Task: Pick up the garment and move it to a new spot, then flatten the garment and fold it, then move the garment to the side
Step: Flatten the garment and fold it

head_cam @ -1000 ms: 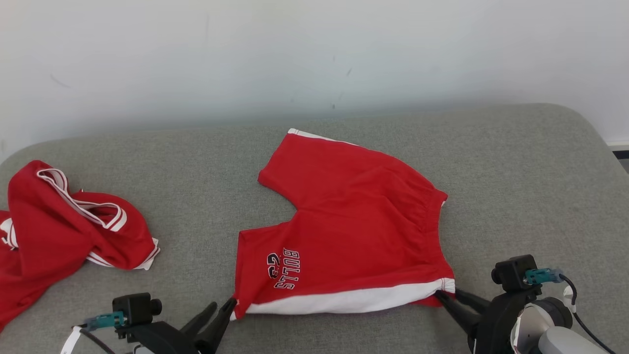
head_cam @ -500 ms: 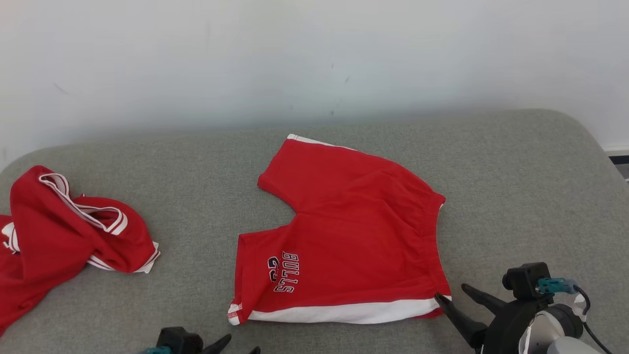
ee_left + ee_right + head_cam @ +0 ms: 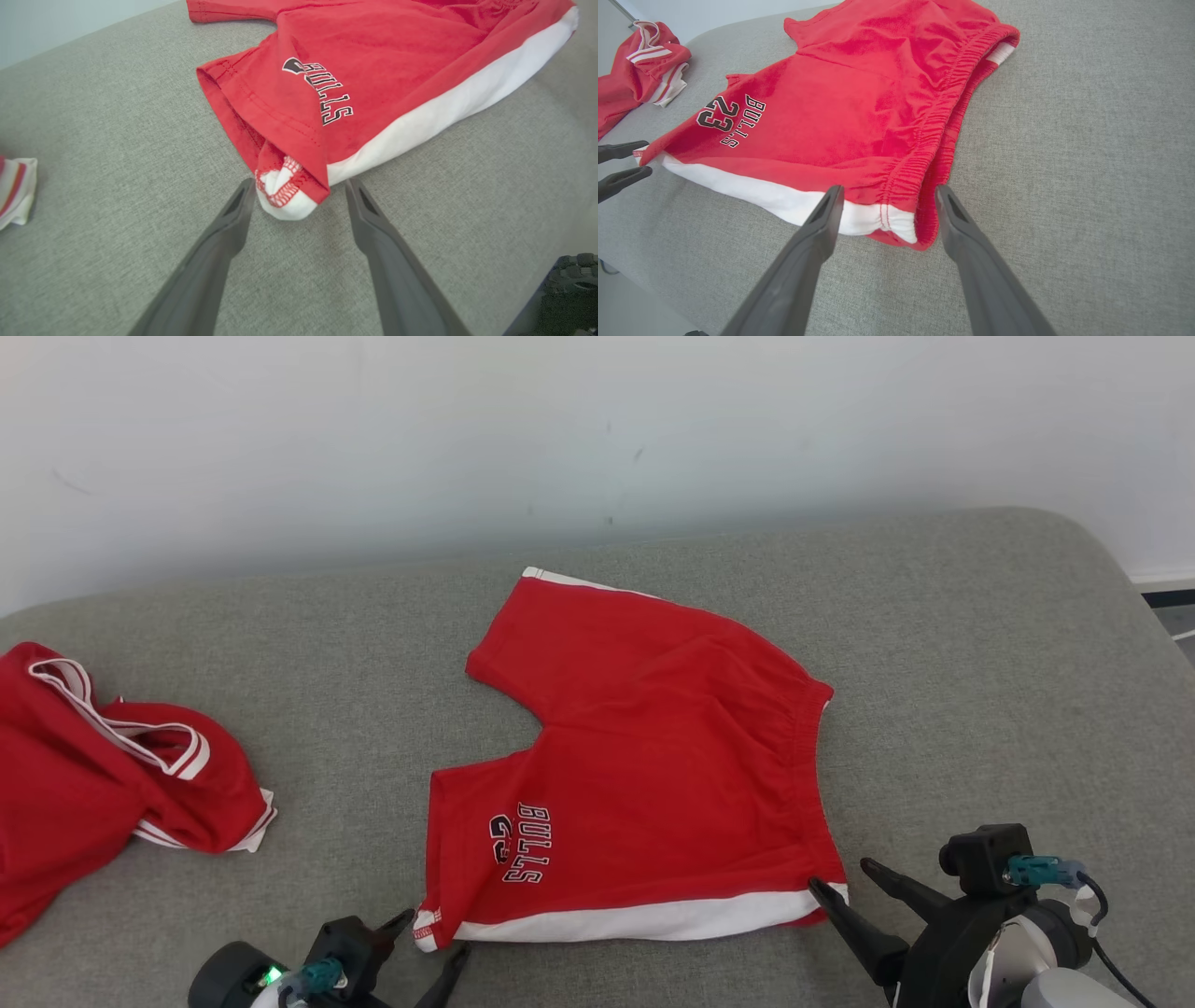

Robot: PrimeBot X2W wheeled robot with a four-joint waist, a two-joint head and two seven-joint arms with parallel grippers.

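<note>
Red shorts (image 3: 653, 756) with a white side stripe and "BULLS 23" print lie flat on the grey cushion (image 3: 980, 663). My left gripper (image 3: 434, 935) is open, its fingers on either side of the leg-hem corner at the near left. In the left wrist view that curled corner of the shorts (image 3: 373, 56) sits between the tips of the left gripper (image 3: 300, 184). My right gripper (image 3: 838, 875) is open at the waistband corner at the near right. In the right wrist view the right gripper (image 3: 888, 189) straddles the elastic edge of the shorts (image 3: 840, 107).
A second red garment with white trim (image 3: 93, 775) lies crumpled at the cushion's left end, also seen as a jersey heap (image 3: 640, 70). A white wall stands behind. The cushion runs on past the bottom of the head view and its right end curves away.
The head view has shifted a little. My left gripper, low at the bottom edge half a second ago, has come back to the hem corner. The right fingers stand slightly wider apart.
</note>
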